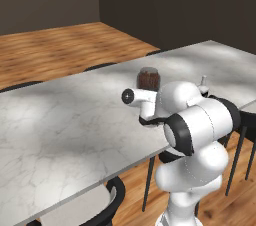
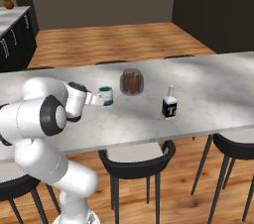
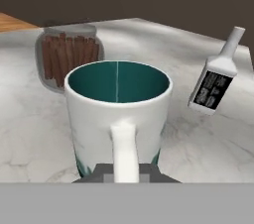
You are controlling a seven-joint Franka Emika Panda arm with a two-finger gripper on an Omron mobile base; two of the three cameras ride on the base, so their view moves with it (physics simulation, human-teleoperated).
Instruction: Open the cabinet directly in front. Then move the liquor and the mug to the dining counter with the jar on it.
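The teal-lined white mug point(image 3: 119, 109) fills the hand view, and my gripper point(image 3: 125, 172) is shut on its handle point(image 3: 124, 151). From the right base view, the mug point(image 2: 105, 95) is low over the dining counter point(image 2: 208, 82), with the gripper point(image 2: 97, 100) on its left; I cannot tell whether the mug touches the slab. The jar point(image 2: 131, 82) point(image 3: 67, 57) point(image 1: 148, 78) with reddish-brown contents stands just behind the mug. The liquor point(image 2: 169, 104) point(image 3: 216, 79) stands upright to the right. The cabinet is at the far left of the right base view.
Black round-backed chairs point(image 2: 136, 161) point(image 2: 233, 143) point(image 1: 107, 205) are tucked under the counter's near edge. A dark kitchen unit point(image 2: 12, 34) with a small orange object point(image 2: 8, 4) stands at the far left. Wooden floor lies beyond the counter.
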